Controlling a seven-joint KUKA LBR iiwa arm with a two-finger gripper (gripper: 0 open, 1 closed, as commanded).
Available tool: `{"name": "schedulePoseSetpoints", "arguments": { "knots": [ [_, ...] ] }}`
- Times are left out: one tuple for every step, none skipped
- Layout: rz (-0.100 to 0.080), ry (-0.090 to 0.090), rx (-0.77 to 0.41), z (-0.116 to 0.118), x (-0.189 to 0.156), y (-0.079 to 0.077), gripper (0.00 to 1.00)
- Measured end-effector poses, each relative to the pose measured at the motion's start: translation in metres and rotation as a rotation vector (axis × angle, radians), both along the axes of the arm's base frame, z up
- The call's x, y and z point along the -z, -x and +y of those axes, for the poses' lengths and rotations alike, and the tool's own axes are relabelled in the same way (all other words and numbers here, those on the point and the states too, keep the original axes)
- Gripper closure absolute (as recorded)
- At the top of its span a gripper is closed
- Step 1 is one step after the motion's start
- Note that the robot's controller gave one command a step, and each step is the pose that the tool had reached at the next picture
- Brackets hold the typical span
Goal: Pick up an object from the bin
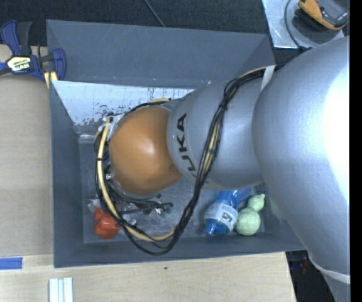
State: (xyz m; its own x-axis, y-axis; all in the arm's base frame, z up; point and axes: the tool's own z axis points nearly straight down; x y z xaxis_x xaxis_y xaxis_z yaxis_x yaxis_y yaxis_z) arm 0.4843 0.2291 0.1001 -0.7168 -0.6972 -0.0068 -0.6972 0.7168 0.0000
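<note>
Because the glossy round orange cover (140, 150) mostly hides the gripper (138, 207), its state cannot be told

What lies in the bin under my arm

My wrist cover (140, 150) hangs over the left half of the bin (66, 187). Along its lower wall, a small lump (105, 226) lies at the left, a bottle (221, 215) to the right, and two pear-shaped toys (249, 221) just beyond.

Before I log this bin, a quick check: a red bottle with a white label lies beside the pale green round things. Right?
No: the bottle is blue, not red. The camera view shows it, white label and all, lying beside the pale green round things.
</note>
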Motion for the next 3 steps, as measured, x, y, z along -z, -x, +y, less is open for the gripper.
{"name": "schedulePoseSetpoints", "arguments": {
  "knots": [
    [0.001, 0.0, 0.0, 0.0, -0.036, 0.0, 1.0],
    [-0.005, -0.003, 0.002, 0.001, -0.057, -0.001, 1.0],
    [-0.008, -0.004, 0.003, 0.001, -0.067, -0.001, 1.0]
  ]
}}
